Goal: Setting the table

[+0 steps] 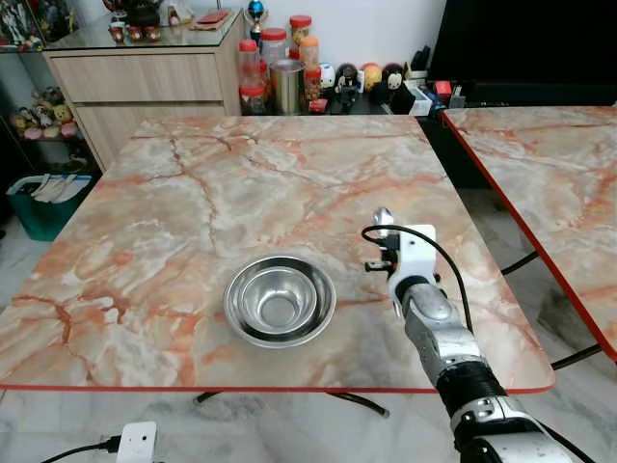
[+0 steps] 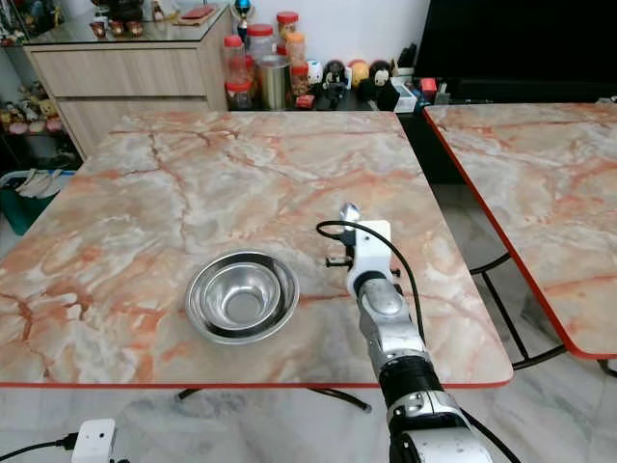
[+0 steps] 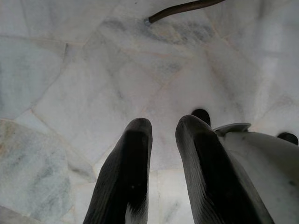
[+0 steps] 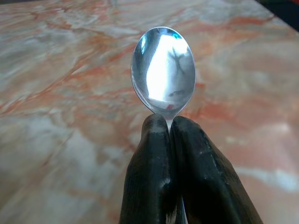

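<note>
On the far left of my head view I see a green bin (image 1: 43, 204) on the floor beside the marble table (image 1: 193, 183), and behind it, at about 11 o'clock, a wooden cabinet (image 1: 145, 82) with small things on its glass top. Low at 7 o'clock a white plug box (image 1: 137, 442) lies on the pale floor (image 3: 70, 70). The left gripper (image 3: 163, 154) hangs down over this floor; its two black fingers (image 3: 126, 172) stand a little apart with nothing between them, so I call it released.

On the table, near its front edge and a bit left of the centre, stand two steel bowls, upright, a smaller one inside a larger one. At 12 o'clock, behind the table, there are jars with red lids (image 1: 275, 58) and some small figures (image 1: 362, 77).

Right of the bowls, at about 3 o'clock from them, my right arm reaches forward over the table. The right gripper (image 4: 170, 126) is clenched on the neck of a metal spoon (image 4: 162, 70). The spoon's bowl sticks out past the fingertips, pointing away from me. It does not touch the table. The spoon is near the bowls but apart from them.

On the far right is a second marble table (image 1: 549, 174), with a dark screen (image 1: 530, 43) behind it.
</note>
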`<state>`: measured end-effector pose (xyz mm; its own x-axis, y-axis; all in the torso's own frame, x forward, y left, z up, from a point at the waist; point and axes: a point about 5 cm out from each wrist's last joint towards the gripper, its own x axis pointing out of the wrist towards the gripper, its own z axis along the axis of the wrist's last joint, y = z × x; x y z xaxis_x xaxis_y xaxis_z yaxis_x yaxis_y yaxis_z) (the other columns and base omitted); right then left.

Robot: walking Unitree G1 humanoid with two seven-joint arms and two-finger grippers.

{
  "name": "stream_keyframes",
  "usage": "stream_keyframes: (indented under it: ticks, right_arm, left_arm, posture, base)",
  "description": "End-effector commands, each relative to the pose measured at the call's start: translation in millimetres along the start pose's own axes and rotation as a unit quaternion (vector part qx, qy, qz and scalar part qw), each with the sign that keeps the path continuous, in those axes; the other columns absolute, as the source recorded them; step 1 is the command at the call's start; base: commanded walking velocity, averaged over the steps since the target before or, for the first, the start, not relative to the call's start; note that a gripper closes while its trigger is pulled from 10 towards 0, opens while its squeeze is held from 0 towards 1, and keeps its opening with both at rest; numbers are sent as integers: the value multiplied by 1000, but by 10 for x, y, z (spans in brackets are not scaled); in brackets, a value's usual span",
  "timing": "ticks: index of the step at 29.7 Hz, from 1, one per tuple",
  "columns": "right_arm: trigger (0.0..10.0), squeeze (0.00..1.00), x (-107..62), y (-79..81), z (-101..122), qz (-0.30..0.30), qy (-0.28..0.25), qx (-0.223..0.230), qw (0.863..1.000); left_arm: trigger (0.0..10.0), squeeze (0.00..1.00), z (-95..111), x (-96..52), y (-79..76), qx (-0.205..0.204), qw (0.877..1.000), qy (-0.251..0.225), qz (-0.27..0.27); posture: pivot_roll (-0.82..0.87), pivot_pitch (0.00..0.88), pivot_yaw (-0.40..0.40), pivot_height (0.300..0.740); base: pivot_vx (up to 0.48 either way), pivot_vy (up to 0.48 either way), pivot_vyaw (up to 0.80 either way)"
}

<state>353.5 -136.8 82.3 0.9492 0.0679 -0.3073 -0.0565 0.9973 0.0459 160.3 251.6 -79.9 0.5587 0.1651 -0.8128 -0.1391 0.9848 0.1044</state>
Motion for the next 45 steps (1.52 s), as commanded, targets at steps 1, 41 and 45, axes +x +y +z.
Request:
stream_keyframes:
  ticks: [1,41,45]
  right_arm:
    - [10000,0,24,65,39,9,13,13,1000]
    - [10000,0,43,362,-95,70,139,12,988]
    - [10000,0,28,358,-122,74,148,2,986]
  left_arm:
    - [10000,0,-54,-11,27,-1,1000,14,2]
    - [10000,0,-166,-36,30,15,999,31,-7]
    - [10000,0,-180,-38,16,16,999,33,-9]
  posture:
    - [31,0,-1,740]
    - [48,0,-22,740]
    - [42,0,-24,740]
  base:
    - [0,0,0]
    - [0,0,0]
    - [0,0,0]
